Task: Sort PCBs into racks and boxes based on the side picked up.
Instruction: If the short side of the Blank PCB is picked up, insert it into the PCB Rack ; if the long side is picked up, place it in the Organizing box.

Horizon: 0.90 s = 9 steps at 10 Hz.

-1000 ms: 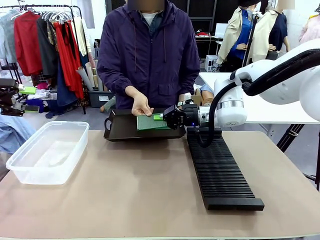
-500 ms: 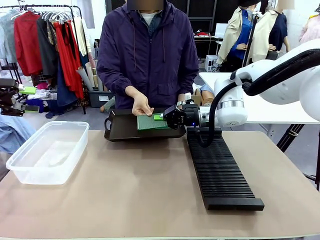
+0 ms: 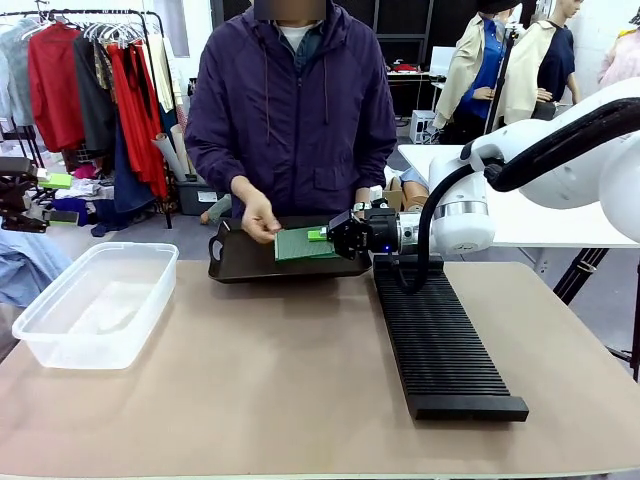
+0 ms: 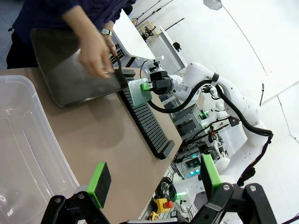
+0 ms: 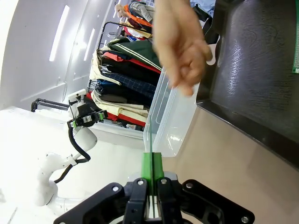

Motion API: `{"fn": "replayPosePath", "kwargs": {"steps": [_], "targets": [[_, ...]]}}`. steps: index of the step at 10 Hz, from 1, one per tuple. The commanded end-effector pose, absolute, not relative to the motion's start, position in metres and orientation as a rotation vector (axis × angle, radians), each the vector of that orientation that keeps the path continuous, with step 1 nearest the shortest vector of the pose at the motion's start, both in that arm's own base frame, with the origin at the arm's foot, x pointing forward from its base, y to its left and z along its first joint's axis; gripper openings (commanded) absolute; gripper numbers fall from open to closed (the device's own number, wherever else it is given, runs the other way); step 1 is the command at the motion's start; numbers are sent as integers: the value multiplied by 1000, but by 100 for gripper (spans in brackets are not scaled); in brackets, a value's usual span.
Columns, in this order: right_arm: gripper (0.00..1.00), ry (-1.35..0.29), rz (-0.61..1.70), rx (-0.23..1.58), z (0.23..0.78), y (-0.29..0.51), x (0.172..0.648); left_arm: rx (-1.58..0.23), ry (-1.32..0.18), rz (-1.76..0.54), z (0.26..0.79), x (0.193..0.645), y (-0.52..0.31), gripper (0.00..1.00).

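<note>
A PCB [image 5: 151, 140], seen edge-on, is being pinched between the closed green pads [image 5: 146, 165] of the right gripper [image 5: 151, 158] at the bottom centre. A person's hand [image 5: 180, 44] is being held loosely curled at the top centre, beside the black tray [image 5: 247, 84] at the upper right and above the clear box [image 5: 173, 119] in the middle.

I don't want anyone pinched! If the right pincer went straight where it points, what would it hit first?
Probably the person's hand, by the far edge of the PCB that the right pincer grips above the black tray; depth is unclear, so it might pass beside.
</note>
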State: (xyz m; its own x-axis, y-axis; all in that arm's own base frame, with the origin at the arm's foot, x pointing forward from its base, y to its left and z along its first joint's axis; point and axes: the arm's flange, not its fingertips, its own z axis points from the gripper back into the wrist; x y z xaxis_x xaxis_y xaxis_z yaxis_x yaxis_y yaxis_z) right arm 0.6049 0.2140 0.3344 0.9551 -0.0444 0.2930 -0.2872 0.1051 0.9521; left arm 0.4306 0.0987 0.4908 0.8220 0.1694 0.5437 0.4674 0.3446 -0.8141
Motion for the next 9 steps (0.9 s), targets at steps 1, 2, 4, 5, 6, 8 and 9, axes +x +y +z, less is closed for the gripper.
{"fn": "replayPosePath", "kwargs": {"steps": [1,2,4,5,6,8,9], "targets": [[0,-295,181,1457,334,216,604,-1232,-609,-210,493,429,99,100],[0,-295,181,1457,334,216,604,-1232,-609,-210,493,429,99,100],[0,-295,181,1457,334,216,604,-1232,-609,-210,493,429,99,100],[0,-295,181,1457,334,216,604,-1232,-609,-210,493,429,99,100],[0,-295,181,1457,334,216,604,-1232,-609,-210,493,429,99,100],[0,-295,181,1457,334,216,604,-1232,-609,-210,493,429,99,100],[0,-295,181,1457,334,216,604,-1232,-609,-210,493,429,99,100]]}}
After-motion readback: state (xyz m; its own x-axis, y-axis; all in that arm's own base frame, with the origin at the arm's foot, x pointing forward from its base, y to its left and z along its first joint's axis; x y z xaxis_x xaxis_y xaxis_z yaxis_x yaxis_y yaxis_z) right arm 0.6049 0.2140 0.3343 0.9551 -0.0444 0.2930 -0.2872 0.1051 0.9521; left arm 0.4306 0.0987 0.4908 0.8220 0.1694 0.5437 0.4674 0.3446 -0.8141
